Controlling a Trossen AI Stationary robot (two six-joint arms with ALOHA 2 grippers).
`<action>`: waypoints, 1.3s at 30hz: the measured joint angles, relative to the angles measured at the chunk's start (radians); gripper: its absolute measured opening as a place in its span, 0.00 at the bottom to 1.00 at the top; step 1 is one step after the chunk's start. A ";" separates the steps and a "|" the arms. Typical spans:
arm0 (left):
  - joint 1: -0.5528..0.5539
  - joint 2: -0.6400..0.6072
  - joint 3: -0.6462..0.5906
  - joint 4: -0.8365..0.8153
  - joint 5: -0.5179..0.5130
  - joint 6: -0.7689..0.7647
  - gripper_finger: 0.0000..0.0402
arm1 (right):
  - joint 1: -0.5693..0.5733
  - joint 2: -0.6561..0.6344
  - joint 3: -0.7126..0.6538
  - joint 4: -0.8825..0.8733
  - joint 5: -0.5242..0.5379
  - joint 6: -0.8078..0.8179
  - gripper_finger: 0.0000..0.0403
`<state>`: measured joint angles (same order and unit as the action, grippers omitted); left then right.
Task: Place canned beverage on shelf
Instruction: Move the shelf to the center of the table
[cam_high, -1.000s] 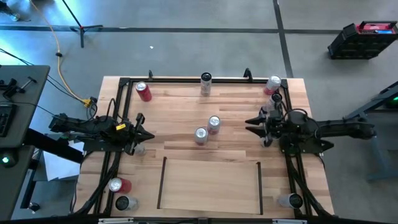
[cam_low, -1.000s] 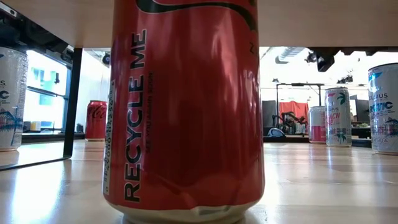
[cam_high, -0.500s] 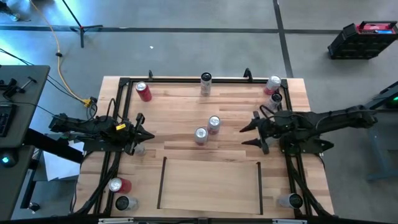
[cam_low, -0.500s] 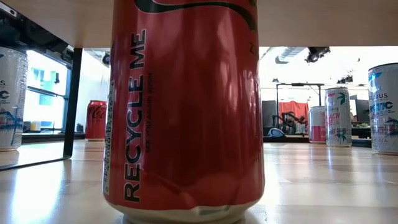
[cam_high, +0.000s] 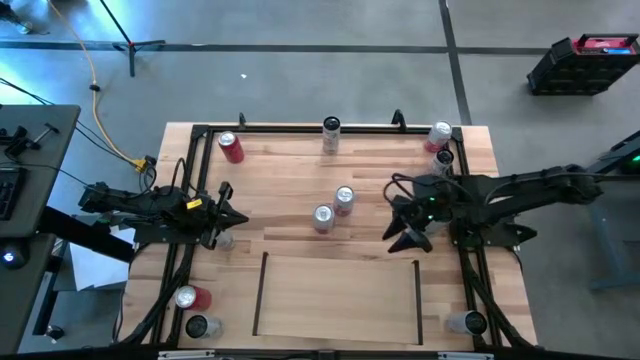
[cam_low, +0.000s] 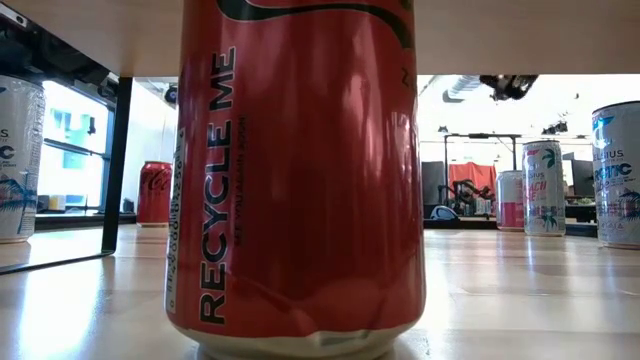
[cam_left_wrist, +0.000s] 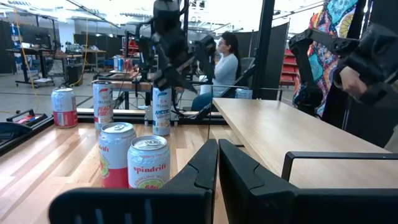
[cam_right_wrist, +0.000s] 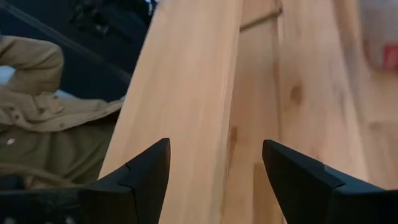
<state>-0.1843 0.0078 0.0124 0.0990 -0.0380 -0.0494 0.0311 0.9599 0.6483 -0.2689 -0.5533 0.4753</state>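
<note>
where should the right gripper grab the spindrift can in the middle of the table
Grip the spindrift can around its round side wall, about mid-height, fingers level on either side. It stands upright with a second can close beside it toward the far edge, so come in from the right, where the open right gripper already is, with bare table between them.

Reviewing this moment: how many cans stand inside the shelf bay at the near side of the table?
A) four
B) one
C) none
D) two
B: in the low view one red can stands under the shelf, whose board hides it from the high view; the two nearest cans outside stand apart from the shelf, toward the table's middle, and the open right claw holds nothing.
</note>
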 joint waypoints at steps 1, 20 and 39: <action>0.000 0.000 0.000 0.000 0.000 0.000 0.01 | -0.006 0.021 0.000 -0.001 -0.024 0.004 0.60; 0.000 0.000 0.000 0.000 0.000 0.000 0.01 | -0.024 0.313 0.000 0.207 -0.324 0.120 0.60; 0.000 0.000 0.000 0.000 0.000 0.000 0.01 | -0.024 0.482 0.000 0.348 -0.388 0.228 0.60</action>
<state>-0.1844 0.0080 0.0122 0.0990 -0.0380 -0.0496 0.0071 1.4421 0.6483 0.0789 -0.9412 0.7032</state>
